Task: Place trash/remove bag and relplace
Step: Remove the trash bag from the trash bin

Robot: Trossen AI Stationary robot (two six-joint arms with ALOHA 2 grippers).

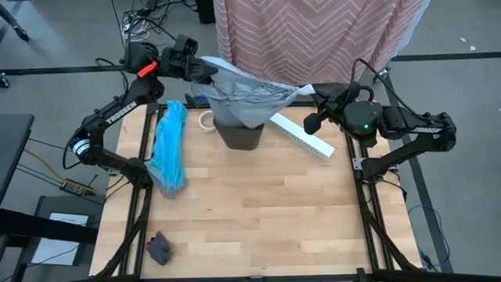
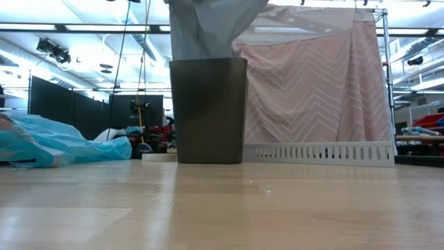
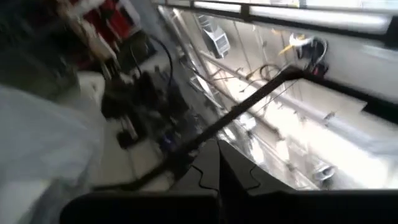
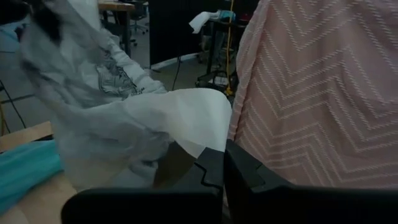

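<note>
Shown are one dark bin [image 1: 239, 133], one grey bag [image 1: 246, 95] held above it, one turquoise bag [image 1: 170, 147], one white tape ring [image 1: 207, 121], one long white box [image 1: 302, 134], one small dark object [image 1: 160, 249] and two claws, left [image 1: 210, 72] and right [image 1: 311, 123], on one table [image 1: 258, 211]

Camera setup: one overhead, one table-level, two on the wrists.
High view looks straight down on the table [image 1: 250, 211]; low view looks level across it, close to the bin [image 2: 208, 110], also upper centre overhead; wrist cams face outward, close on the grey bag [image 4: 118, 130].
</note>
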